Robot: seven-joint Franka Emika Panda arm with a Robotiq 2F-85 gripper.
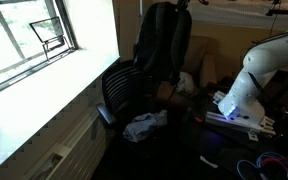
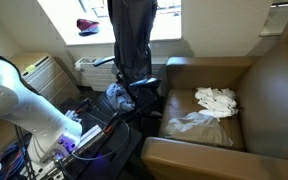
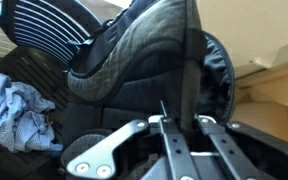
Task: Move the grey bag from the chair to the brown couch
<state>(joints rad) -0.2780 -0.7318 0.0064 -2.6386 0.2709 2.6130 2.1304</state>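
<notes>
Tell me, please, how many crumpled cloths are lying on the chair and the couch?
3. A bluish cloth lies on the chair, below the grey bag; a white cloth and a pale grey cloth lie close together on the brown couch seat. The bag may hide others.

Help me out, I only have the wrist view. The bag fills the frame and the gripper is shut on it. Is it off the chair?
Observer: In both exterior views the grey bag hangs upright above the chair. I can't tell if its bottom clears the backrest.
Operator: Is the couch seat free?
Observer: No. White cloths lie crumpled on the seat of the brown couch.
Operator: Where is the couch relative to the chair?
Observer: Right beside it. In an exterior view the couch's near arm stands next to the chair.
</notes>
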